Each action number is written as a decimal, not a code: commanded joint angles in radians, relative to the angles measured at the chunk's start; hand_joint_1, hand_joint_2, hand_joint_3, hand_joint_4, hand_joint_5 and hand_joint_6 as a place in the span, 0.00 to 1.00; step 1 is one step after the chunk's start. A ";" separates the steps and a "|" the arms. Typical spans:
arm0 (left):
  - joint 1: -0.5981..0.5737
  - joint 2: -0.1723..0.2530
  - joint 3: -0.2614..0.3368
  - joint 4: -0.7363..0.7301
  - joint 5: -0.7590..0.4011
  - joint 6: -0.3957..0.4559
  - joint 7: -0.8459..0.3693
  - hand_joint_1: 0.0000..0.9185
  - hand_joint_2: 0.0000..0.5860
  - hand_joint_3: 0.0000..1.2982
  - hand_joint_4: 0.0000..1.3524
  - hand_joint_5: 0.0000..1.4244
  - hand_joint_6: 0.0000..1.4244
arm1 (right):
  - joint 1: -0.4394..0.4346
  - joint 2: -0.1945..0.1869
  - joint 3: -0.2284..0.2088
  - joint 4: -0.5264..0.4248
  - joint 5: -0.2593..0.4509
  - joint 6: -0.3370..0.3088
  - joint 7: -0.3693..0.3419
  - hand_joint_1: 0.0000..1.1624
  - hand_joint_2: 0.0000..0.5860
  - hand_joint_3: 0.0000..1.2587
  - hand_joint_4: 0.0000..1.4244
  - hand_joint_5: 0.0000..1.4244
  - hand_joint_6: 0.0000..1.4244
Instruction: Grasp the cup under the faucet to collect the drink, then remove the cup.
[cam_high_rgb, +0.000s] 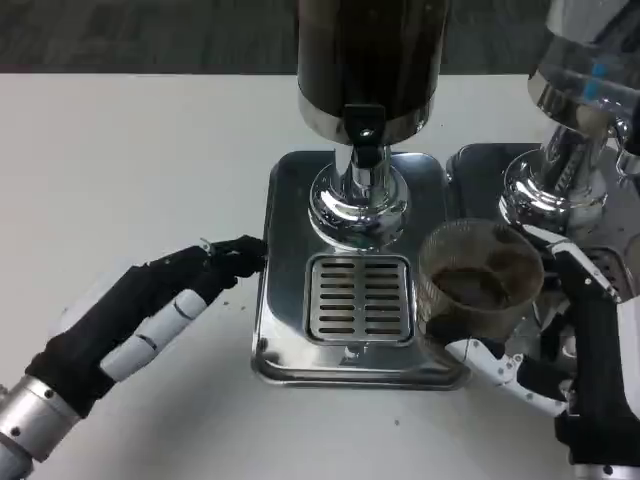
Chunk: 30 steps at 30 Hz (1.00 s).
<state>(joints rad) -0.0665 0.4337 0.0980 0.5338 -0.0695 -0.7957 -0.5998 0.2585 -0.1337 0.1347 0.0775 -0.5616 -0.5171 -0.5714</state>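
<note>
Right hand (560, 350) is gripping the cup (478, 285), dark drink showing inside, off the drip grate (358, 298) toward the tray's right edge; left hand (150, 310) is hovering empty, fingers extended, just beside the tray (285, 200). Filling is looking done, removal under way; faucet (365, 135) is standing behind, apart from the cup.

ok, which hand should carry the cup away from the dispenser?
Right. The right hand already grips the cup, which holds dark drink and sits at the drip tray's right edge, off the grate. The left hand holds nothing, hovering above the table left of the tray.
</note>
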 joint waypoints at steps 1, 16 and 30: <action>0.022 0.033 -0.012 -0.058 0.054 -0.061 0.030 0.00 0.36 0.20 0.17 0.14 0.16 | 0.018 -0.007 -0.020 -0.068 0.012 -0.019 0.023 0.71 0.31 0.53 0.56 0.70 0.92; 0.054 0.147 -0.017 -0.108 0.186 -0.206 0.094 0.00 0.34 0.15 0.08 0.06 0.11 | 0.045 0.015 -0.029 -0.111 0.018 -0.056 0.034 0.73 0.28 0.55 0.57 0.71 0.94; 0.074 0.282 -0.036 -0.179 0.256 -0.371 0.108 0.00 0.32 0.04 0.00 0.00 0.03 | 0.134 0.018 -0.036 -0.247 0.028 -0.078 0.077 0.74 0.27 0.56 0.58 0.73 0.95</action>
<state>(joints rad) -0.0053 0.6815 0.0662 0.3795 0.1651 -1.1190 -0.5064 0.3809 -0.1227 0.1058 -0.1165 -0.5582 -0.5541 -0.4976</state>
